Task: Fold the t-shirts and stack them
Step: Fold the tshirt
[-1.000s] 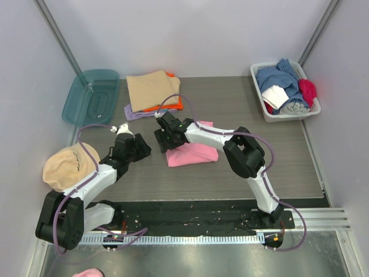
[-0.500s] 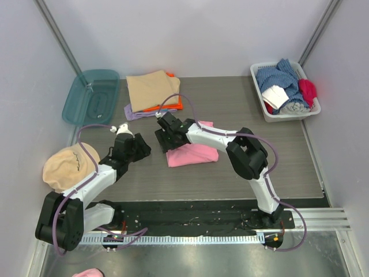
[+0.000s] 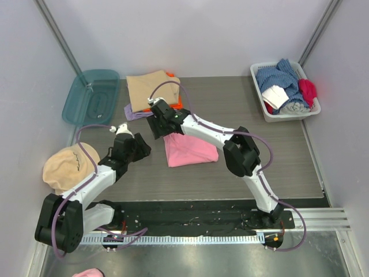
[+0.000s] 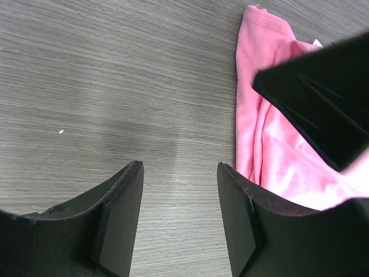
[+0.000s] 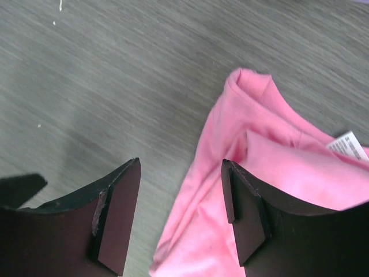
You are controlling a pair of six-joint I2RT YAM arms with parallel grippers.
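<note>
The bright pink t-shirt (image 3: 191, 150) lies loosely folded in the middle of the table, with its white label (image 5: 347, 144) showing. At the back left, a tan t-shirt (image 3: 153, 89) tops a stack with an orange one (image 3: 174, 104) and a lilac one (image 3: 134, 113) under it. My right gripper (image 3: 157, 128) hovers open above the pink shirt's (image 5: 271, 173) left edge, holding nothing. My left gripper (image 3: 144, 148) is open over bare table just left of the pink shirt (image 4: 262, 144), its jaws (image 4: 179, 173) empty.
A teal bin (image 3: 92, 95) sits at the back left. A white basket (image 3: 260, 86) of mixed clothes stands at the back right. A round tan cap (image 3: 66, 167) rests at the table's left edge beside my left arm.
My right gripper has risen and moved back and left, from the pink shirt's left edge towards the stack. More of the pink shirt now shows. The left arm has not moved.
</note>
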